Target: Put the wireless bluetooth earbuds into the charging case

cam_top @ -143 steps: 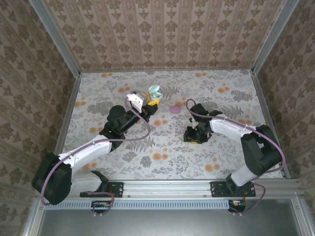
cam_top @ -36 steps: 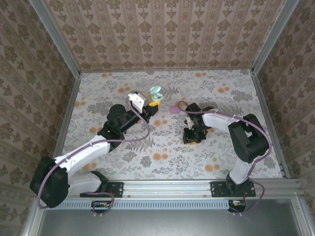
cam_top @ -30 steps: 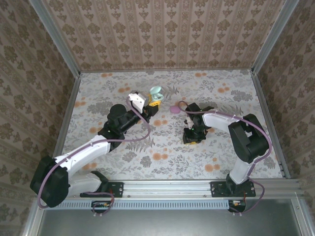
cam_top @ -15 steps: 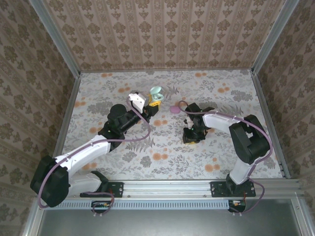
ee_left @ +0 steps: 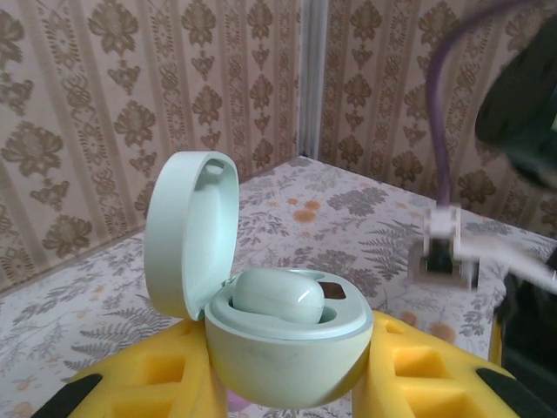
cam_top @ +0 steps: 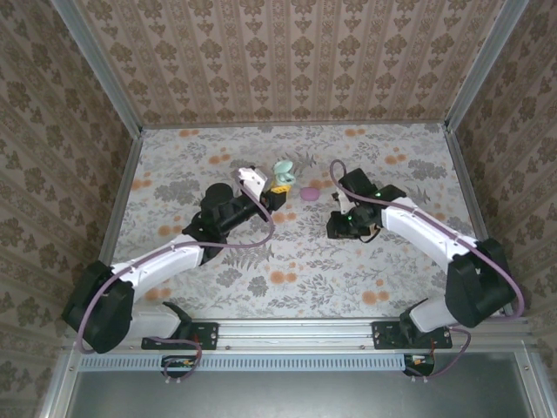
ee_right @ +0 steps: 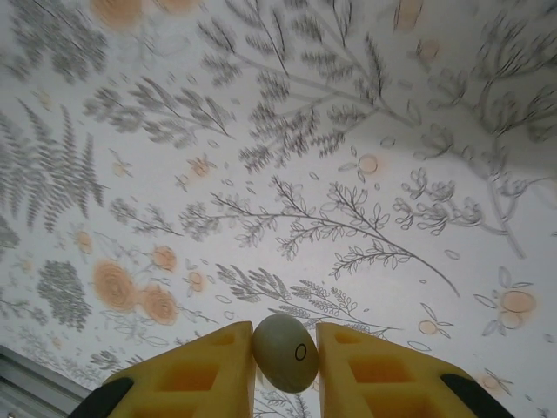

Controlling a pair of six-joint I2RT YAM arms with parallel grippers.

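Earbud (ee_left: pixel 278 294) half hidden inside case (ee_left: pixel 287 357); pink object (cam_top: pixel 310 192) indistinct.

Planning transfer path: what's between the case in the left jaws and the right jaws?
In the top view, a pink rounded object lies on the table between the charging case in the jaws of the left gripper and the right gripper.

Left hand (cam_top: pixel 279 184) holds the mint charging case (cam_top: pixel 282 168)

Floral-patterned table (cam_top: pixel 392 261); small pink rounded object (cam_top: pixel 308 192) lying near centre.
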